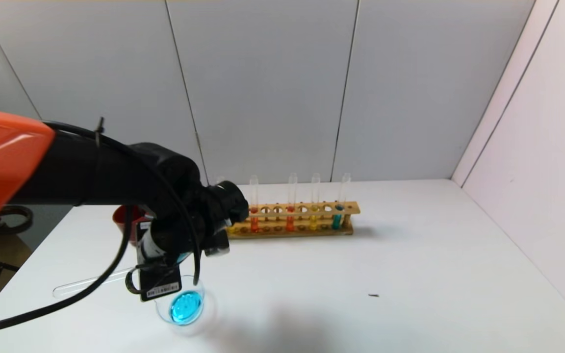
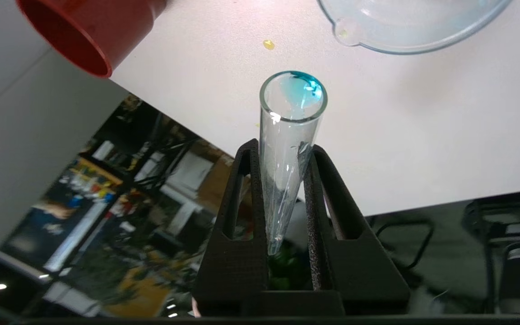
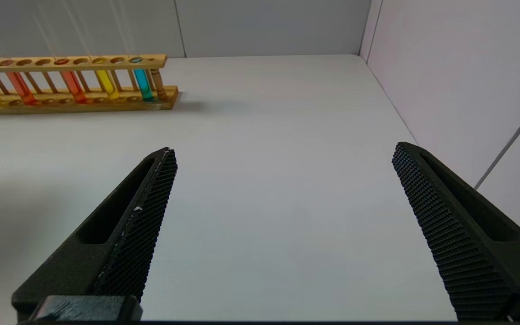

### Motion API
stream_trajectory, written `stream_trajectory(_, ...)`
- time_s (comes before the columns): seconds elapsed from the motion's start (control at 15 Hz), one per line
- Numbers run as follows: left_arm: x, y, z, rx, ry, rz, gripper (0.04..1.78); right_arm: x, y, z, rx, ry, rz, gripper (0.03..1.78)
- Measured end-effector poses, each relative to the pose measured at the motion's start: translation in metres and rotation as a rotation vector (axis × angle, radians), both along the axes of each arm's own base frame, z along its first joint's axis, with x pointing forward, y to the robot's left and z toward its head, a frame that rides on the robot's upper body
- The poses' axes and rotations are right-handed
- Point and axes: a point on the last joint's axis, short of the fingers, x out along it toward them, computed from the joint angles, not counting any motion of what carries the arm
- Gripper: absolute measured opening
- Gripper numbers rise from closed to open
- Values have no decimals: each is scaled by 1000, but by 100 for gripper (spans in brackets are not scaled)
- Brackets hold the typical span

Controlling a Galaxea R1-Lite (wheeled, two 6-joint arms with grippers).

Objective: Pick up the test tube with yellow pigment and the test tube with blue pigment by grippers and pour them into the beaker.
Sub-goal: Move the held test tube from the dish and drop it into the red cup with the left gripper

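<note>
Orange-shelled, black-sleeved left arm [image 1: 66, 171], looping black cables [image 1: 115, 264].

Rack [image 1: 295, 219] at frame centre, toward the back of the counter [image 1: 410, 274]. Beaker [image 1: 184, 308] lower left of centre, at the front. Empty tube [image 1: 89, 282] held in the left hand, left of beaker. Cup [image 1: 126, 220] left of rack, behind the left hand [image 1: 184, 245], itself directly above beaker.

Lab bench: wooden tube rack [image 1: 295, 219], glass beaker [image 1: 184, 306].
</note>
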Motion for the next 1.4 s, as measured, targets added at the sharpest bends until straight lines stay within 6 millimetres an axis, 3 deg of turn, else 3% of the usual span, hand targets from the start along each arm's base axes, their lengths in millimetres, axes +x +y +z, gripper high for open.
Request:
stream_trajectory(0.47, -1, 47, 74, -353, -344, 200, 30, 0, 0, 0, 0, 0, 0, 174)
stream_trajectory(0.73, 15, 72, 99, -540, -596, 318, 30, 0, 0, 0, 0, 0, 0, 174)
stream_trajectory(1.2, 72, 109, 102, -637, -865, 506, 30, 0, 0, 0, 0, 0, 0, 174)
stream_trajectory(1.4, 94, 114, 96, -700, -935, 591, 30, 0, 0, 0, 0, 0, 0, 174)
